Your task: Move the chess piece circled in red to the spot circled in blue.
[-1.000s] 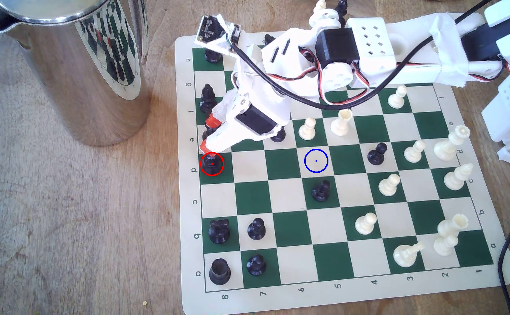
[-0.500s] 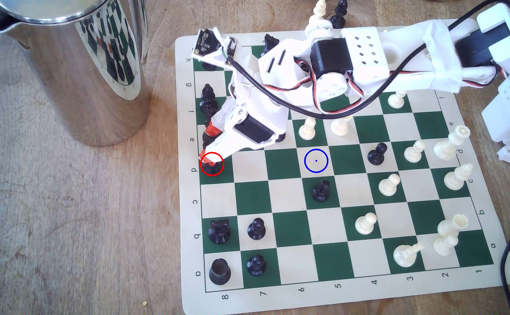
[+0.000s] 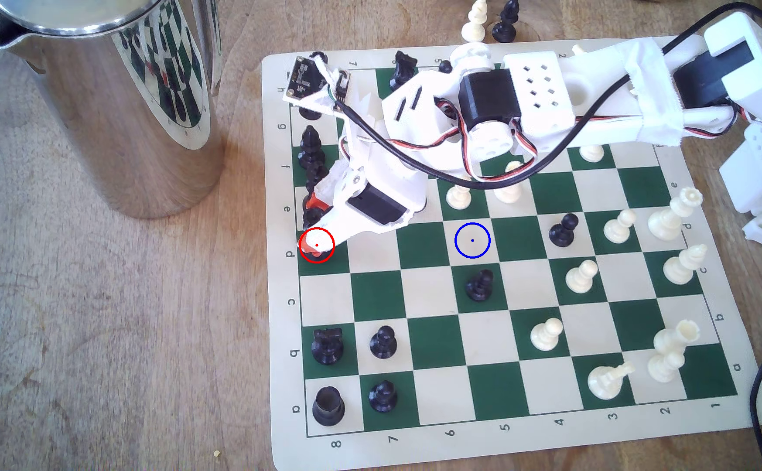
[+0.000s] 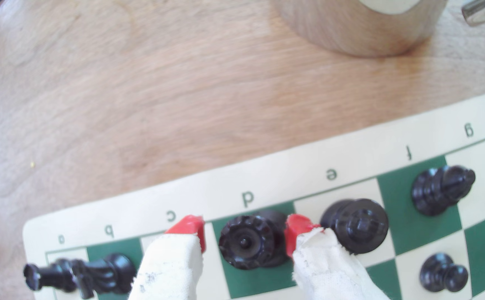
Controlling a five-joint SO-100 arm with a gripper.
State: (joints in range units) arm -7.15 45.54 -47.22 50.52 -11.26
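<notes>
Going left to right in the exterior view: a steel jug [image 3: 111, 104] stood on the wooden tabletop [image 3: 98, 339], then came the chessboard [image 3: 506, 453]. On its near-left edge file, on the red-ringed green square, stood the chess piece circled in red [image 4: 247, 242], mostly hidden there under the arm. The pincer [image 4: 245, 239] was spread, one red-tipped finger [image 4: 190, 229] on each side of the coronet, not yet clenched; a small gap showed on one side, the other tip looked about touching. The spot circled in blue [image 3: 472, 240], a bare cream square, lay well apart toward the exterior view's right.

Risks, as a judgement: the black cross-topped piece [image 4: 356, 225] sat just beside one fingertip, so closing or lifting askew could knock it. Glossy, tall piece, so an off-centre pinch could tip it.

The wrist view showed the finger-to-piece gaps and the coronet top; the exterior view showed the blue spot and the route, with a black pawn [image 3: 479, 285] near the target.
</notes>
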